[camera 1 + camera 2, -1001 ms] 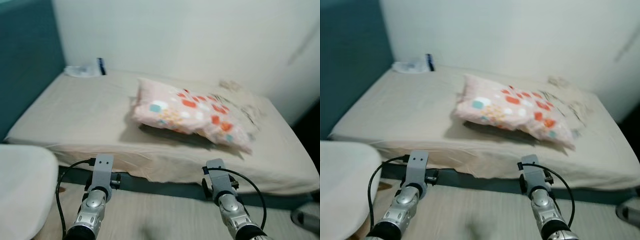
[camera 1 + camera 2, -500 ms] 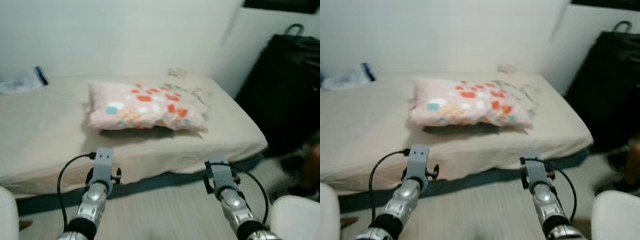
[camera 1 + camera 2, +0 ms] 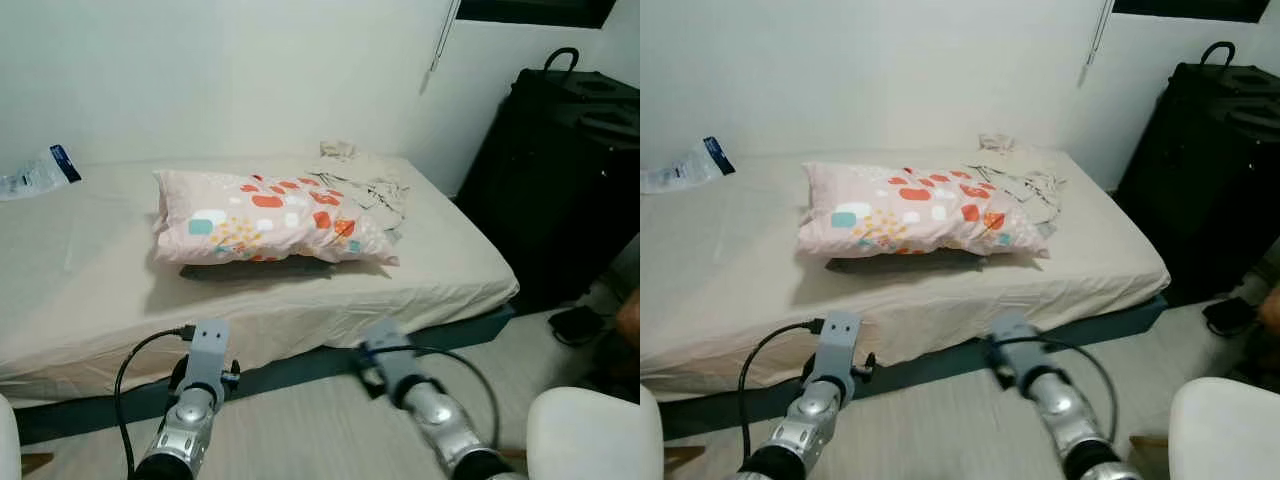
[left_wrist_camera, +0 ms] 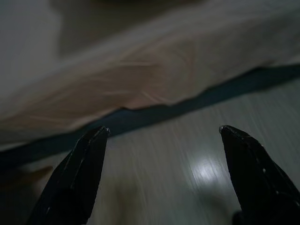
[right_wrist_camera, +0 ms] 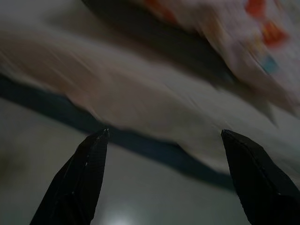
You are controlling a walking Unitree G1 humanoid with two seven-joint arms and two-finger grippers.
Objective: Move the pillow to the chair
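One pillow (image 3: 268, 220) lies on the bed (image 3: 90, 290), soft and plump, a long rectangle in pale pink cloth printed with red, orange, teal and white patches. It rests flat on the mattress toward the foot end, its long side roughly parallel to the near edge of the bed. The bed wears a beige sheet, wrinkled and draped over the side, above a dark blue-grey base. Just behind the pillow, touching its far corner, sits a crumpled piece of patterned cloth (image 3: 365, 185). One clear plastic packet (image 3: 35, 172) with a dark blue end lies at the head end by the wall, well apart from the pillow. A large black suitcase (image 3: 560, 180) with a loop handle stands upright beside the foot of the bed. Two smooth white rounded shapes show at the lower corners of the head views; the one at the right (image 3: 585, 435) may be a chair, though I cannot tell for sure.

Both silver arms reach forward and low over the pale wood-look floor (image 3: 930, 420), short of the bed. The left gripper (image 4: 161, 133) has its two black fingers spread wide, nothing between them, aimed at the draped sheet edge. The right gripper (image 5: 164, 136) is likewise spread wide and empty, pointing at the bed's edge with the pillow beyond; the right arm looks blurred.
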